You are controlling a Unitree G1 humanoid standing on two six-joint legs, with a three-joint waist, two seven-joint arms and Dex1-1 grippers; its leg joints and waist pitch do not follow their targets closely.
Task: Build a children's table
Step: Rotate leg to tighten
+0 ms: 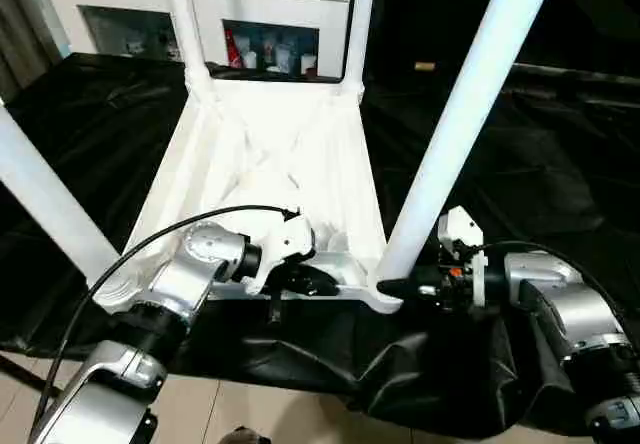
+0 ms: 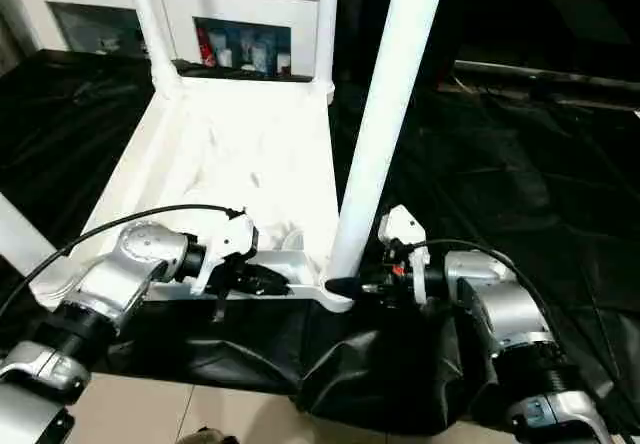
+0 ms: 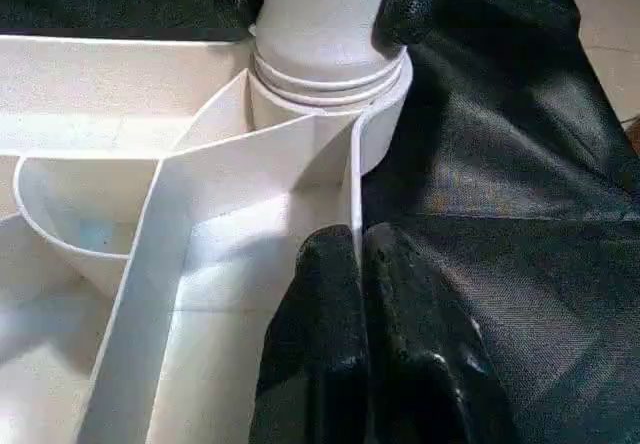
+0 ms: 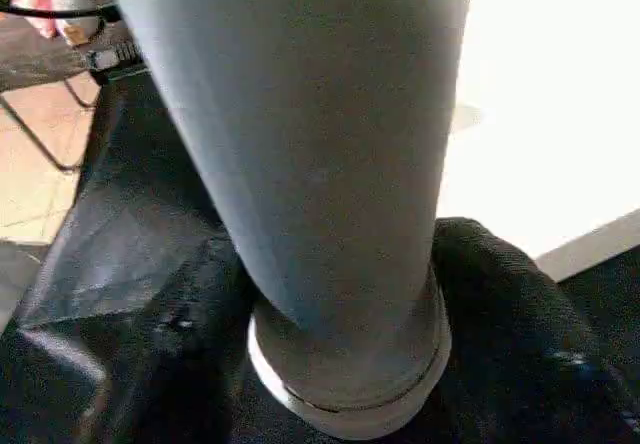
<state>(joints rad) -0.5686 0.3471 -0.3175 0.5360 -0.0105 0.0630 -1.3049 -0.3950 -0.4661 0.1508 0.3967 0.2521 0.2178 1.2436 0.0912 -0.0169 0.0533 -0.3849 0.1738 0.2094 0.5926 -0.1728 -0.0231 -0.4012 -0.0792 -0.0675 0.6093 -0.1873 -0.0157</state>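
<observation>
Across the black-draped bench the tabletop lies upside down with its ribbed underside facing me, and all four legs look to be standing in their corner sockets: two far legs at the back, one near leg on my left, and the near right leg that I am working on. My judgement is that this is the last seating step, so I want that leg pushed fully home and square, not merely resting in its socket. The right gripper sits at the base of the leg with its fingers spread on either side of the tube just above the collar, closed around it as far as I can tell. The left gripper has its fingers pressed narrow together against the near rim of the tabletop beside that socket, gripping its thin wall between them. To do this well I would keep the left fingers pinning the rim so the tabletop cannot slide toward the bench edge, which is close, and turn or press the leg with the right, watching whether the collar rings meet the socket lip evenly all round.
</observation>
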